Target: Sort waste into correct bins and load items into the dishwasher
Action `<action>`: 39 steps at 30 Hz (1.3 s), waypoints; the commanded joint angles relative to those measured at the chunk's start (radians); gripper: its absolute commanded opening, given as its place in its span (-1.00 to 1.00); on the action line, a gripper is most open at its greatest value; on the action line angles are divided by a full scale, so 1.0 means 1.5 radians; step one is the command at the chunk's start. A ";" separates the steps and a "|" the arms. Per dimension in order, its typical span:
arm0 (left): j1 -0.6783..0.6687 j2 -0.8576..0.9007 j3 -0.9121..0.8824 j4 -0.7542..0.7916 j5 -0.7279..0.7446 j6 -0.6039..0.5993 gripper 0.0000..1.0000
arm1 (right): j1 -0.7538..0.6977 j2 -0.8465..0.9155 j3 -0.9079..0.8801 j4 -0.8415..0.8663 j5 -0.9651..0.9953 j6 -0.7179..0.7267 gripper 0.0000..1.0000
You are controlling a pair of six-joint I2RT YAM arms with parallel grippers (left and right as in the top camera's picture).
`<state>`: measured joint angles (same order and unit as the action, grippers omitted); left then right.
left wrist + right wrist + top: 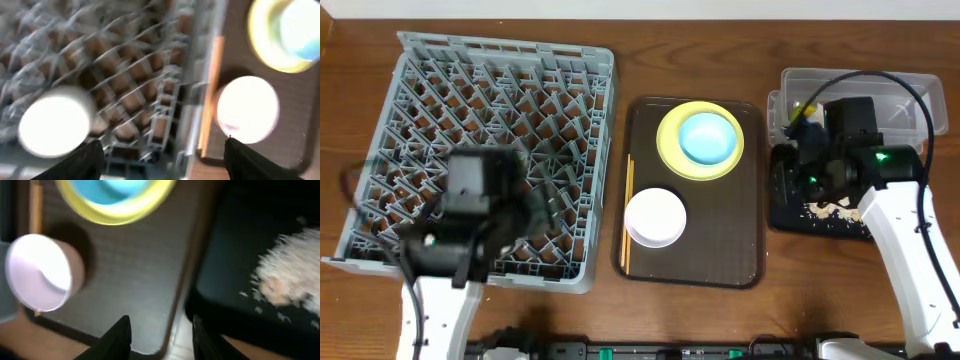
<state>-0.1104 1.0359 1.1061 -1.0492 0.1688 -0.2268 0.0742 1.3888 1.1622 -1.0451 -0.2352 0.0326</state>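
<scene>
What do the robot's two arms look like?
Each arm has a white, boxy lower part and black upper joints. The right arm shows a small green light and a thin black cable looping over it. The left arm looks blurred. The jaws are black.

Grey dish rack (pixel 500 90) at nine o'clock; light-blue bowl (pixel 708 137) sits upright on yellow plate (pixel 667 146); white bowl (pixel 655 217) at its seven o'clock.
</scene>
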 commanded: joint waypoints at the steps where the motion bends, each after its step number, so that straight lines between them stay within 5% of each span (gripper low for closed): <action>1: -0.078 0.054 0.055 0.014 -0.019 0.024 0.56 | -0.019 -0.039 0.012 -0.011 0.104 0.064 -0.11; 4: -0.154 0.098 0.062 0.061 -0.019 0.027 0.57 | -0.040 -0.069 0.012 -0.020 0.138 0.075 0.96; 17: -0.436 0.353 0.062 0.231 -0.020 0.026 0.58 | -0.097 -0.098 0.012 -0.042 0.139 0.072 0.99; 24: -0.484 0.463 0.061 0.263 -0.020 0.026 0.54 | -0.097 -0.098 0.012 -0.043 0.139 0.072 0.98; 31: -0.485 0.523 0.061 0.267 -0.020 0.016 -0.11 | -0.097 -0.098 0.012 -0.042 0.139 0.072 0.99; 39: -0.485 0.536 0.059 0.269 -0.020 0.016 -0.15 | -0.097 -0.098 0.012 -0.044 0.139 0.072 0.99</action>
<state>-0.8371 1.8263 1.1851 -0.6460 0.1505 -0.2058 -0.0628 1.2430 1.1641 -1.1080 -0.0330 0.1268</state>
